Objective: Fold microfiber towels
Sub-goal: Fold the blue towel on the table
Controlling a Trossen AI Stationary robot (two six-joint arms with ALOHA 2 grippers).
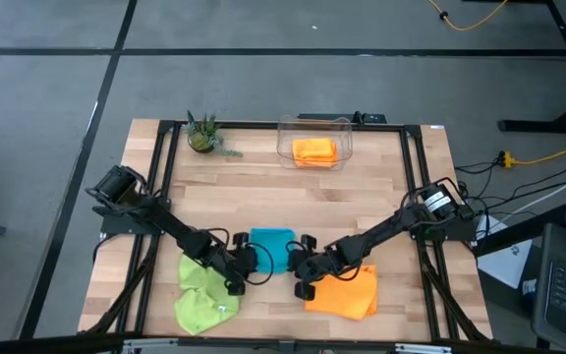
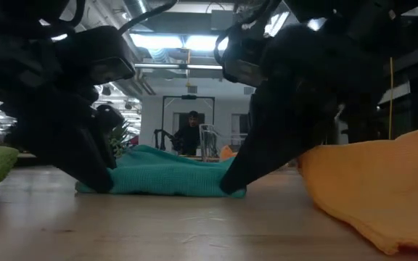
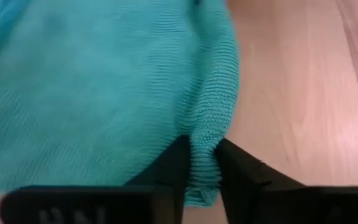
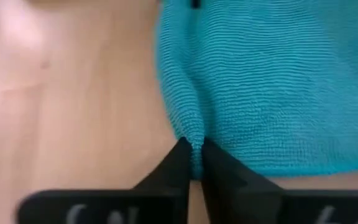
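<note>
Teal towel (image 1: 271, 246): lies at the near middle of the surface (image 1: 263, 192), between the two hands, each pinching one near corner.
Left hand (image 3: 202, 163): clenched on the towel's corner; a fold of ribbed cloth stands between the fingers.
Right hand (image 4: 194, 160): clenched on the opposite corner, fingers nearly meeting on a thin ridge of cloth.
Step in hand: corner grasp ahead of a fold, as judged.
Procedure: raise both corners level and together; keep the edge taut; carry it across to the far edge; match the corners before release.
Risk: the right pinch is shallow and may slip.
Lime green towel (image 1: 202, 291): crumpled, beside the left arm.
Orange towel (image 1: 346, 293): loose, beside the right arm.
Clear bin (image 1: 314, 143): far side, holding a folded orange towel (image 1: 314, 151).
</note>
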